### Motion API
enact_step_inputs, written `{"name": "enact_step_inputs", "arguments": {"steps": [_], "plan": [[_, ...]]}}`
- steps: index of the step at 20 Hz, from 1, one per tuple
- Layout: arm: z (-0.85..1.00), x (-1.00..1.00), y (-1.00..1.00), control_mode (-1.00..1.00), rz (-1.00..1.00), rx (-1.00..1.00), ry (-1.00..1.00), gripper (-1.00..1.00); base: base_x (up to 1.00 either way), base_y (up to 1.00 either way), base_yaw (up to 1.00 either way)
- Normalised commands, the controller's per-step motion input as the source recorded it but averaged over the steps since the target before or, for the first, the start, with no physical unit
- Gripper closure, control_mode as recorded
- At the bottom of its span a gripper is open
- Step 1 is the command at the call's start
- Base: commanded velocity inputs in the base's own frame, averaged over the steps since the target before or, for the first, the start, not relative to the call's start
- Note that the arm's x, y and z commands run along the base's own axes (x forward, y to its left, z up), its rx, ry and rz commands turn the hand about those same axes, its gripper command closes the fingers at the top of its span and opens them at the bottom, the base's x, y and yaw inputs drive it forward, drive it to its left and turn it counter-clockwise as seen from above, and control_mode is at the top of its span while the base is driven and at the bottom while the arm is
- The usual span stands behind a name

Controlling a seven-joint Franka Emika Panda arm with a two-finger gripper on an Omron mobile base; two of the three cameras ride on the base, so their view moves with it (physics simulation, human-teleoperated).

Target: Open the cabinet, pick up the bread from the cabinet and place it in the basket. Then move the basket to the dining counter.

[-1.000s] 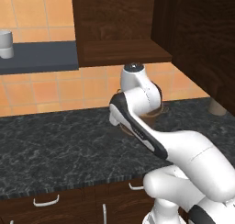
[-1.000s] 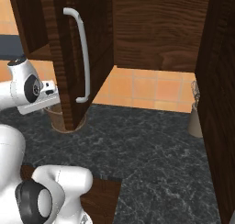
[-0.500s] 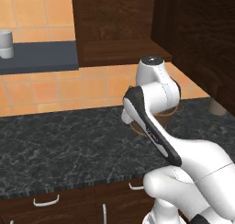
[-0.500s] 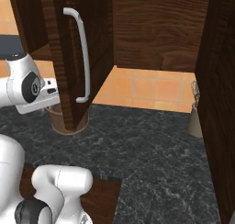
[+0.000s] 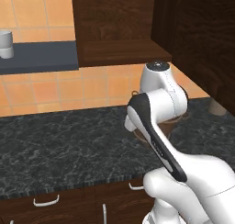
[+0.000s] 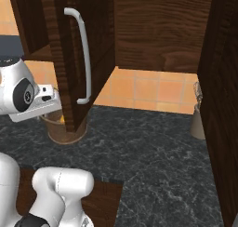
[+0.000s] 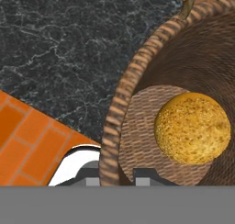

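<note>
Looking down along the hand, the round brown basket (image 7: 120, 94) fills the right side, with the golden bread (image 7: 193, 127) lying on its woven floor. My gripper (image 7: 117, 177) is shut on the basket's rim, one fingertip inside the wall and one outside. In the right base view the basket (image 6: 67, 134) stands on the black counter (image 6: 153, 151), half behind the open door of the cabinet (image 6: 65, 54) with its silver bar handle (image 6: 83, 54). In the left base view the basket (image 5: 178, 121) peeks out behind my wrist. The dining counter is out of view.
A beige utensil holder (image 6: 199, 121) stands against the tall dark side panel at the right of the counter. The open door hangs just above the basket. A grey cup (image 5: 5, 44) sits on a dark shelf at the far left. Drawers with curved handles (image 5: 46, 201) run below the counter.
My wrist and forearm have swung to the right over the counter in the left base view. The basket has moved along with my hand.
</note>
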Motion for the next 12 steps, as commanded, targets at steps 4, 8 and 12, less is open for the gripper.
{"name": "enact_step_inputs", "arguments": {"steps": [4, 8, 12], "plan": [[0.0, -0.05, 0.0, -1.0, 0.0, 0.0, 0.0, 1.0, 0.0, 0.0, 0.0], [0.0, 0.0, 0.0, 1.0, 0.0, 0.0, 0.0, 1.0, -0.47, 0.44, 0.12], [0.0, 0.0, 0.0, 1.0, 0.0, 0.0, 0.0, 1.0, -0.54, 0.93, 0.44]]}}
